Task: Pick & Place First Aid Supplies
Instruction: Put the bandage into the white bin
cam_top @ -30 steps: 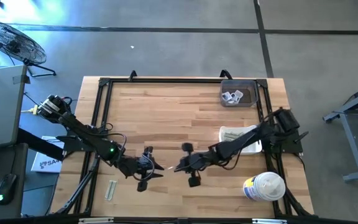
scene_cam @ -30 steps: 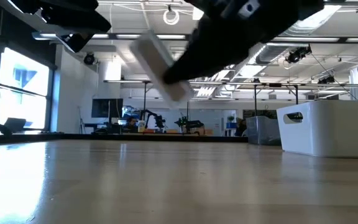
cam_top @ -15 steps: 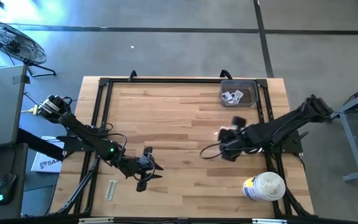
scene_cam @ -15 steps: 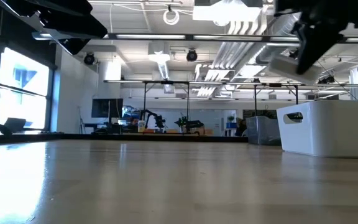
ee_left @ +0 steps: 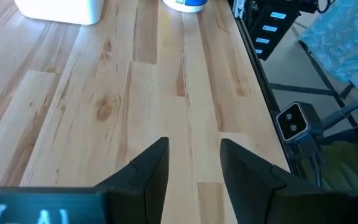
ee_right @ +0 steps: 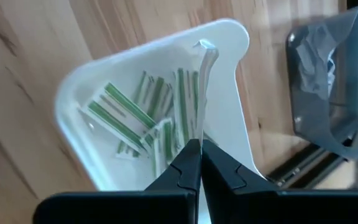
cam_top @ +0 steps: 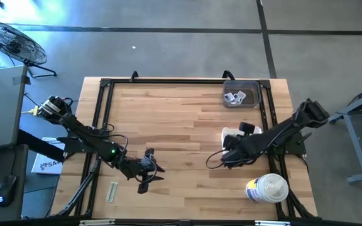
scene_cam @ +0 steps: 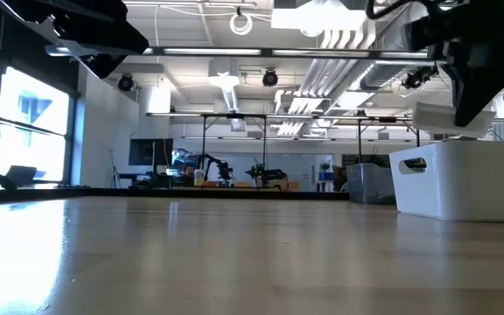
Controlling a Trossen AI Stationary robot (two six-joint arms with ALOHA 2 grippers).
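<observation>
Strip wrapper [ee_right: 202, 87], narrow and pale, stands pinched between the closed fingers of the right gripper [ee_right: 196, 148], directly over the white bin [ee_right: 92, 87] where more green-striped strip wrappers [ee_right: 143, 118] lie. Left gripper [ee_left: 193, 163] hangs parted and empty over bare wood. Farther off, a dark tray [cam_top: 242, 94] holds square white sachets [cam_top: 234, 96].

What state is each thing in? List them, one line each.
left gripper: open, empty, over bare table
right gripper: shut on a strip wrapper
strip wrapper: pinched at one end, over the white bin
white bin: open-topped, holds several strips
grey bin: open-topped, holds square sachets
loose strip: flat on the table by the left arm
tub: upright
</observation>
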